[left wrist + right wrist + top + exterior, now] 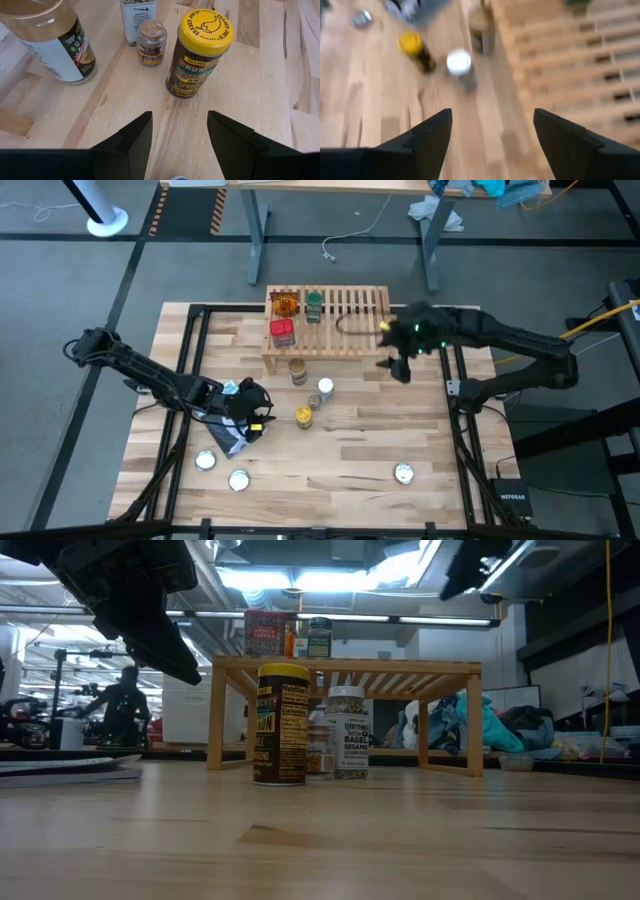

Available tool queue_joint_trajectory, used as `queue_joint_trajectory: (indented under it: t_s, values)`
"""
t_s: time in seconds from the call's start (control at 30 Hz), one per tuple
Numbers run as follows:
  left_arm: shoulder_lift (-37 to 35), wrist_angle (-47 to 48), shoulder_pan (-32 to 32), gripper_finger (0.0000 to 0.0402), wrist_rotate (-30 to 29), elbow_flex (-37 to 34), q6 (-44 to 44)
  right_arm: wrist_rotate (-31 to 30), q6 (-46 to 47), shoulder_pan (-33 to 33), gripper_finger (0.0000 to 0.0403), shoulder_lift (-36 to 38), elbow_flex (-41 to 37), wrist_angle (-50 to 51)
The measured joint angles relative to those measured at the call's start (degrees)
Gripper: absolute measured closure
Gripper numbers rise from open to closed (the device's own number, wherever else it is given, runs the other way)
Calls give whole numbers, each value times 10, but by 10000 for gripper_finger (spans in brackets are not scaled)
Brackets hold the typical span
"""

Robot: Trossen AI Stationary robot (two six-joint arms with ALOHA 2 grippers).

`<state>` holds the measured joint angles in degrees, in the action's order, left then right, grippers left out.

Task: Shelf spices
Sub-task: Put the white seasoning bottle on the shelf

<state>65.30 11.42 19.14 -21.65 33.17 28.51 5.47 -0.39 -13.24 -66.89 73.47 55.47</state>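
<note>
The left gripper [177,137], fingers spread and empty, faces the yellow-lidded spice jar [199,54] standing in front of the light-wood slatted shelf [345,315], holding still. The right gripper [492,135], likewise spread and empty, hovers off the shelf's right end.
</note>
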Motion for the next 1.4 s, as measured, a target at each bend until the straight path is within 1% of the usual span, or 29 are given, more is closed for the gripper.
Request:
queue_joint_trajectory:
  t_s: [0.13,0.27,0.4,0.5,0.6,0.67,0.83,1.0,1.07,1.13,1.23,1.3,1.4]
  values:
    - [0,0,0,219,0,0,0,-76,78,75,116,-3,-1,56]
    - [0,0,0,219,0,0,0,-136,146,142,116,-8,-1,81]
    - [0,0,0,219,0,0,0,-202,196,195,116,-9,-6,110]
    - [0,0,0,219,0,0,0,-228,245,222,116,4,-42,126]
    - [0,0,0,219,0,0,0,-235,298,238,120,32,-94,126]
    - [0,0,0,219,0,0,0,-238,314,239,129,61,-136,113]
    - [0,0,0,219,0,0,0,-251,311,237,171,149,-257,-11]
    - [0,1,0,219,0,0,0,-258,291,237,208,229,-399,-199]
    - [0,0,0,219,0,0,0,-265,270,237,217,245,-457,-310]
    - [0,1,0,219,0,0,0,-263,254,237,220,249,-513,-410]
    - [0,1,0,219,0,0,0,-260,228,236,218,231,-576,-565]
    - [0,1,0,219,0,0,0,-264,220,236,211,212,-607,-648]
    - [0,0,0,219,0,0,0,-267,196,236,189,176,-625,-744]
